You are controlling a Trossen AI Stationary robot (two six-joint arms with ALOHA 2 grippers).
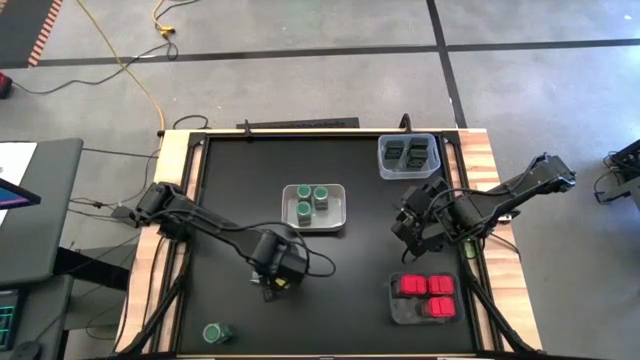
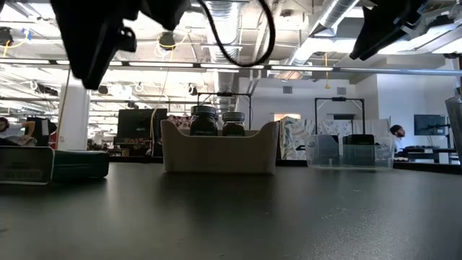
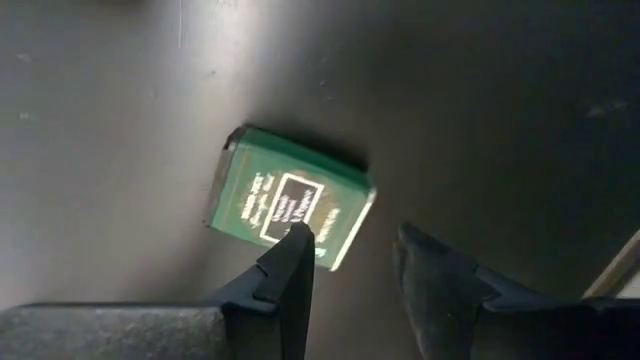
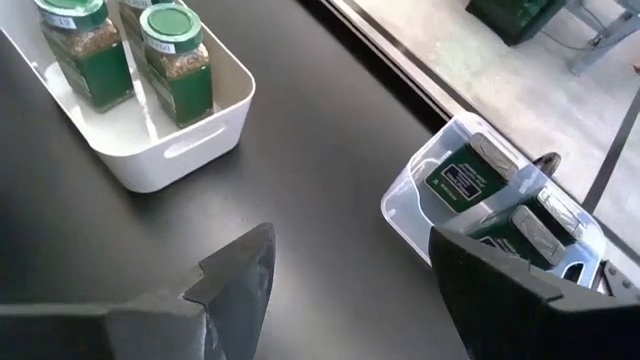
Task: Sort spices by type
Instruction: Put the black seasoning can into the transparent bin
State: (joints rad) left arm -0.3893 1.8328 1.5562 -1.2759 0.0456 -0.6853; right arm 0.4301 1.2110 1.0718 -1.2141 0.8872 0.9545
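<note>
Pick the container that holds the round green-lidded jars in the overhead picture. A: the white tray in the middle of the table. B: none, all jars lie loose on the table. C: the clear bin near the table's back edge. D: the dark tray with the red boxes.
A: three green-lidded jars stand in the white tray at mid-table; the right wrist view shows them in it too, while one more jar lies loose near the front edge.
</note>
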